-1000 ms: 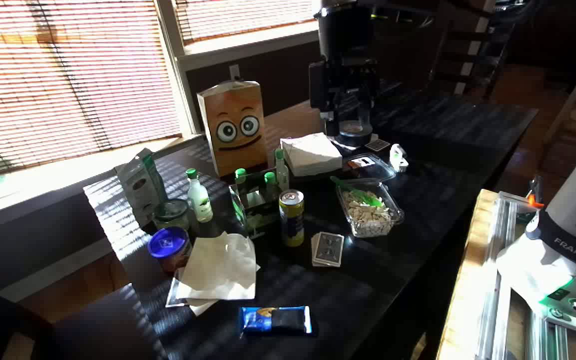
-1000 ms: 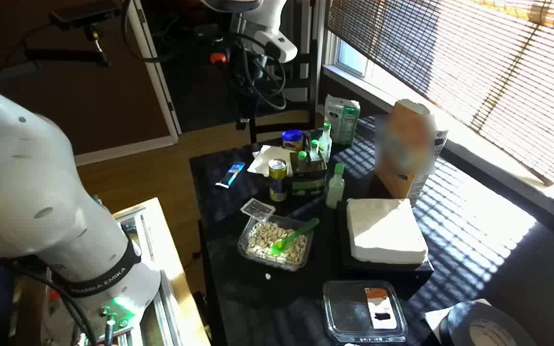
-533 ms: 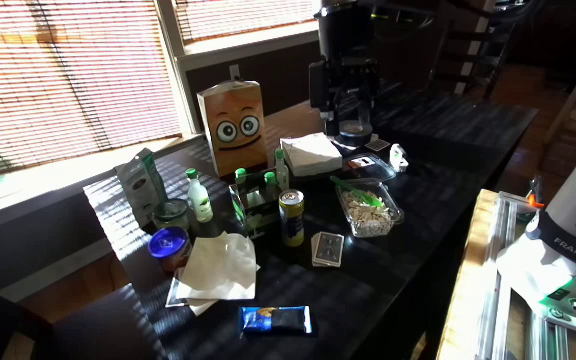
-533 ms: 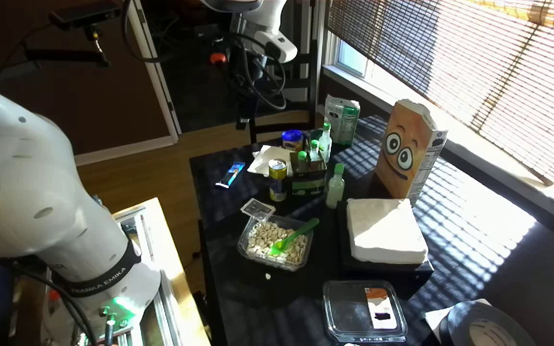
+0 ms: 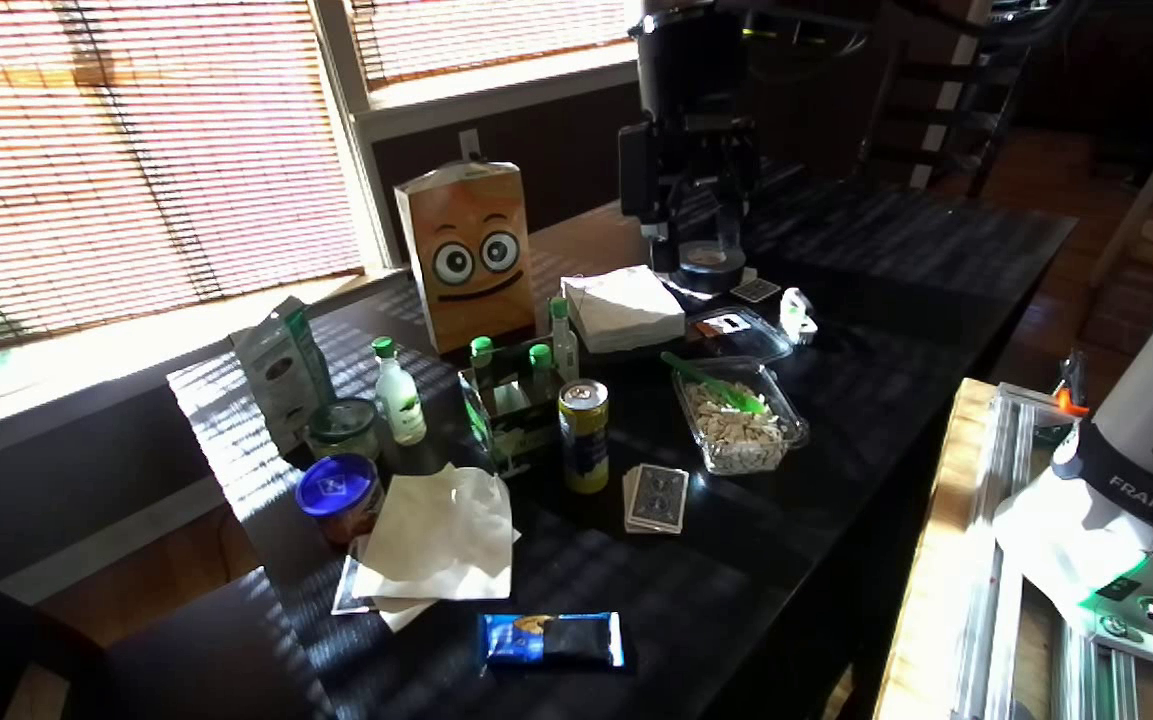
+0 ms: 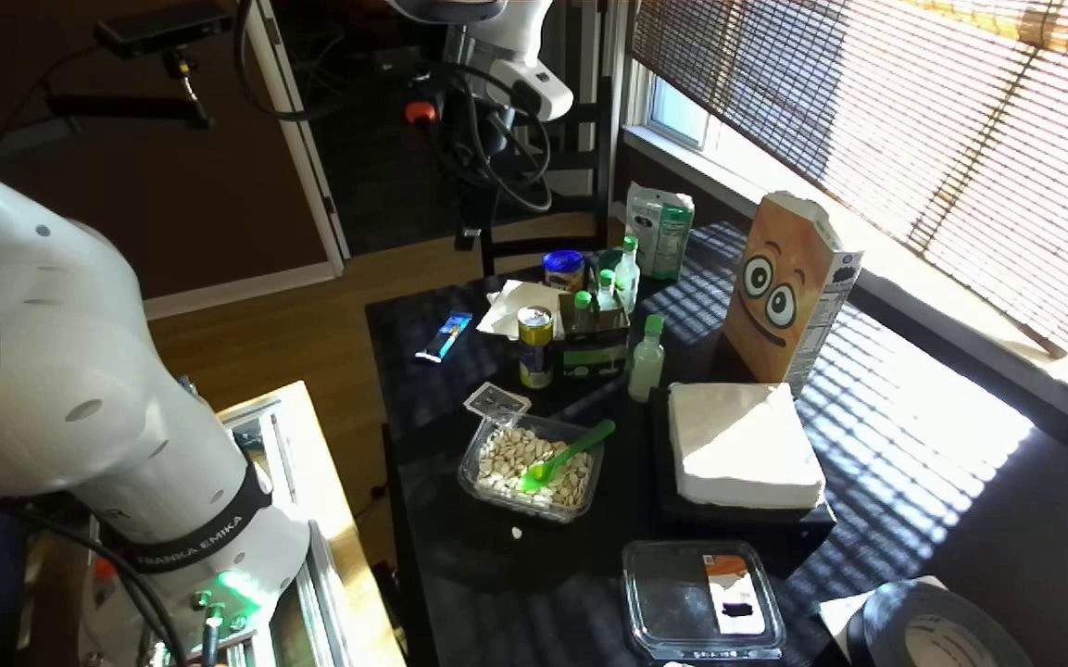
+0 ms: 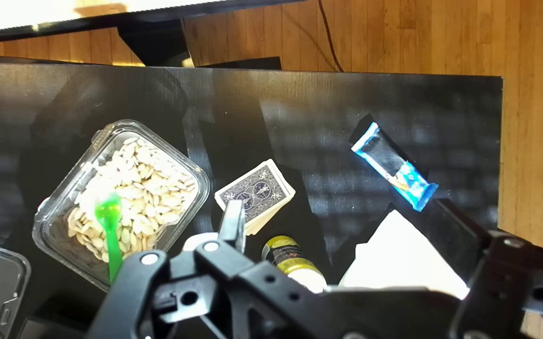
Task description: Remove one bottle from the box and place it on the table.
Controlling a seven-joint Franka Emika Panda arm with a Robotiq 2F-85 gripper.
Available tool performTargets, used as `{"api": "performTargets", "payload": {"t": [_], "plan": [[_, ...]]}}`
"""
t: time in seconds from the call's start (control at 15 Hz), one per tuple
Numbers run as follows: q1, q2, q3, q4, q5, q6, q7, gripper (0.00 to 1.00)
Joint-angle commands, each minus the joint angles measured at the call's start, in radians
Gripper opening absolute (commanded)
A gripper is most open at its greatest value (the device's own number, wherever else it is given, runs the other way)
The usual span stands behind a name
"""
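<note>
The box is a dark green open carrier, also in an exterior view. Two green-capped bottles stand in it: a bottle and a second bottle. Two similar pale bottles stand on the table outside it: a bottle on one side and a bottle on the other. The glossy dark table carries them all. My gripper is open in the wrist view, high above the table, with nothing held. Box and bottles are not visible in the wrist view.
A yellow can stands against the box's near side. Around it are a tub of seeds, cards, white paper, a blue-lidded tub, a snack bar and a tall face carton.
</note>
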Motion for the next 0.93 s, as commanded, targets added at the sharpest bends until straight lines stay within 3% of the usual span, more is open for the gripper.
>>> {"api": "performTargets", "payload": {"t": [0.0,0.27,0.53,0.67,0.87], "plan": [[-0.009,0.020,0.019,0.012,-0.031,0.092,0.040,1.00],[-0.027,0.097,0.065,0.052,-0.158,0.297,0.156,1.00],[-0.035,0.259,0.092,0.165,-0.306,0.296,0.314,1.00],[-0.017,0.331,0.078,0.215,-0.297,0.278,0.350,1.00],[0.000,0.429,0.048,0.247,-0.216,0.393,0.338,1.00]]}}
